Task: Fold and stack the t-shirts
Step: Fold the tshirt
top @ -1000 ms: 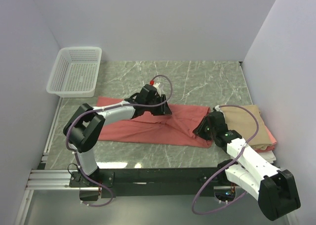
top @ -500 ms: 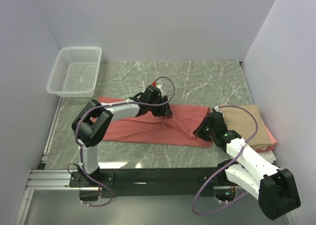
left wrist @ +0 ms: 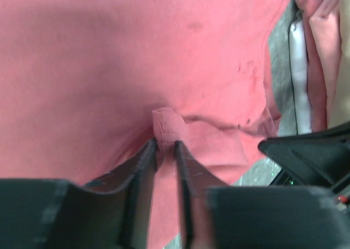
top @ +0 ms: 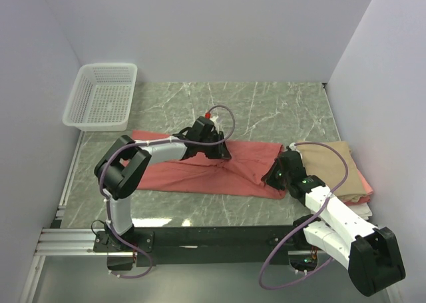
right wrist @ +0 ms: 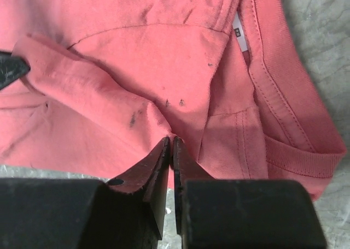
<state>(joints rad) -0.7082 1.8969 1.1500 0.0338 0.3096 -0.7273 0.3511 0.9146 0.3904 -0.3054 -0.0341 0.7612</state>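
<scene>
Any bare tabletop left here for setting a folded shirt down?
Yes. Behind the red shirt, the table is bare from the basket rightward. A narrower strip lies between the shirt and the near rail. The right side is crowded: the folded stack and the right gripper; the left gripper pinches the shirt mid-table.

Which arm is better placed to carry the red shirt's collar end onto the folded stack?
Right, probably. The right gripper is shut on the red shirt beside the collar, next to the stack; the left gripper pinches mid-shirt, farther away.
</scene>
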